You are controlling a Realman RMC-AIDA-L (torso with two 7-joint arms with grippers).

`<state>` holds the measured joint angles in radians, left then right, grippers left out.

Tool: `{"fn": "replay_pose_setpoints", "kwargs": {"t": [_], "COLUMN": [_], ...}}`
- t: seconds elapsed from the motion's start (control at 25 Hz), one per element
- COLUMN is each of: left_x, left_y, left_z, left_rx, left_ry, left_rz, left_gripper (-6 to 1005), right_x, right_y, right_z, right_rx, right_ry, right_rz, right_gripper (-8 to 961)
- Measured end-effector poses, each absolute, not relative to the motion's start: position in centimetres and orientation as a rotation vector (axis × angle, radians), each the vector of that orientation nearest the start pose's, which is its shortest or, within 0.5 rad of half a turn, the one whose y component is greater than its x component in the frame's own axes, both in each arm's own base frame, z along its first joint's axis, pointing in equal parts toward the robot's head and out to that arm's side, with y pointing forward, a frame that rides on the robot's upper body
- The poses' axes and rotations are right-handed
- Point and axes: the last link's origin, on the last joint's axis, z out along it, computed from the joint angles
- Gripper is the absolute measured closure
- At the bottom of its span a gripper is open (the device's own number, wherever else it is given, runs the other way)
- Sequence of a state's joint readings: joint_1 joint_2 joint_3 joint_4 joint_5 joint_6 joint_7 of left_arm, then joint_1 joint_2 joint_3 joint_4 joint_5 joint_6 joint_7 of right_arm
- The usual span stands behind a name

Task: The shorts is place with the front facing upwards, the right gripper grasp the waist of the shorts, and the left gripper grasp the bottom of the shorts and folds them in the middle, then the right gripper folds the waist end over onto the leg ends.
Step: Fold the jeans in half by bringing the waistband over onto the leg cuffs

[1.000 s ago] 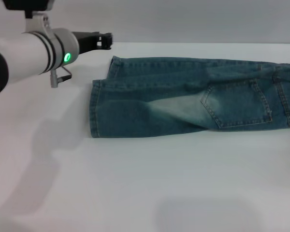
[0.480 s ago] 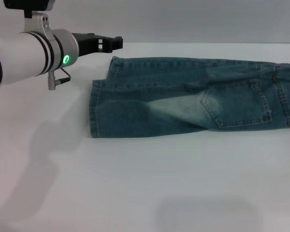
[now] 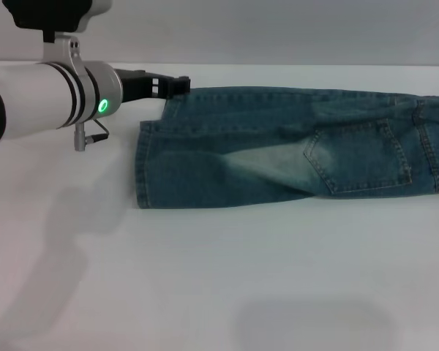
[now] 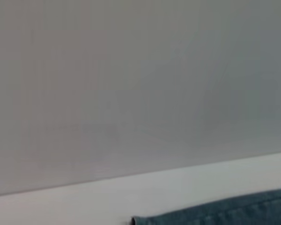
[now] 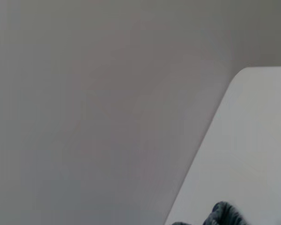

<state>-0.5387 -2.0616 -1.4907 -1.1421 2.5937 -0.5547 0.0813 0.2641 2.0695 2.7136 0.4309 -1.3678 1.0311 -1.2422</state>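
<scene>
The blue-green denim shorts (image 3: 278,146) lie folded lengthwise on the white table (image 3: 205,278), a stitched pocket facing up. The leg ends (image 3: 141,164) point left, and the waist end runs off the right edge of the head view. My left gripper (image 3: 177,85), on the green-lit arm, reaches in from the far left and sits at the far corner of the leg hems. The left wrist view shows a strip of denim (image 4: 234,213) at its edge. My right gripper is out of view. Its wrist view shows only a small dark crumpled bit (image 5: 225,213) on the table.
A plain grey wall (image 3: 278,29) stands behind the table's far edge, just beyond the shorts. The left arm's white body (image 3: 36,99) spans the far left of the table.
The left gripper has moved right and towards me, from clear of the shorts to the far corner of the leg hems. The shorts have not moved.
</scene>
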Motion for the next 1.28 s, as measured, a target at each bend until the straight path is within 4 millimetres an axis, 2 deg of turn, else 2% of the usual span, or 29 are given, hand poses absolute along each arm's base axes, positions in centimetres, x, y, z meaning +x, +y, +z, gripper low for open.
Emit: {"fn": "replay_pose_setpoints", "kwargs": {"t": [0.44, 0.64, 0.92, 1.28], "left_x": [-17.8, -17.7, -17.8, -17.8], "left_y": [42.0, 41.9, 41.8, 41.8], "left_z": [-2.8, -2.9, -3.0, -3.0], "left_rx": [-2.058, -2.063, -2.065, -2.066], "left_ry": [-1.012, -1.008, -1.006, -1.005], "left_rz": [-0.258, -0.258, -0.255, -0.254], "left_gripper": [186, 186, 186, 186], "right_x": [41.8, 41.7, 41.8, 40.8], "right_y": [29.8, 30.0, 30.4, 32.3], "right_z": [7.2, 7.2, 6.9, 6.3], "right_rx": [-1.061, -1.049, -1.006, -1.006], "right_ry": [1.675, 1.692, 1.726, 1.754], "right_rz": [1.260, 1.275, 1.281, 1.305], "right_gripper": [462, 282, 250, 267]}}
